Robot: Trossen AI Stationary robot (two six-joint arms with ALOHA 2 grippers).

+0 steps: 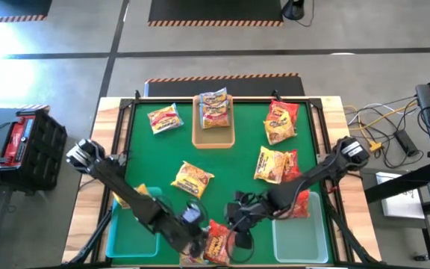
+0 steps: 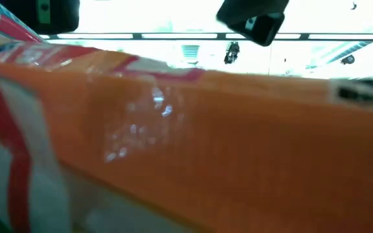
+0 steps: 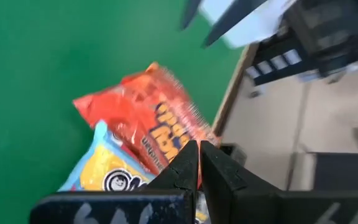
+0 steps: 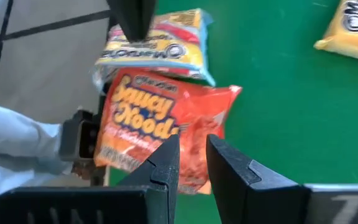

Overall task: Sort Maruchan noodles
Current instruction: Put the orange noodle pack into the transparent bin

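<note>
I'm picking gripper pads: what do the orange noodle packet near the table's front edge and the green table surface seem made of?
The orange noodle packet looks like thin glossy plastic film: it crinkles and shows highlights. The green table surface looks matte, with no glare, possibly felt or a mat; the pictures leave that open.

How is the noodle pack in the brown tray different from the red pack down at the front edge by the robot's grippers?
The pack in the tan tray is pale with orange print; the red pack is red-orange. The tray pack sits inside the tan tray, away from both arms; the red pack lies on the green mat with a yellow pack touching it, between both grippers. Both are flat, crinkly noodle packets.
</note>
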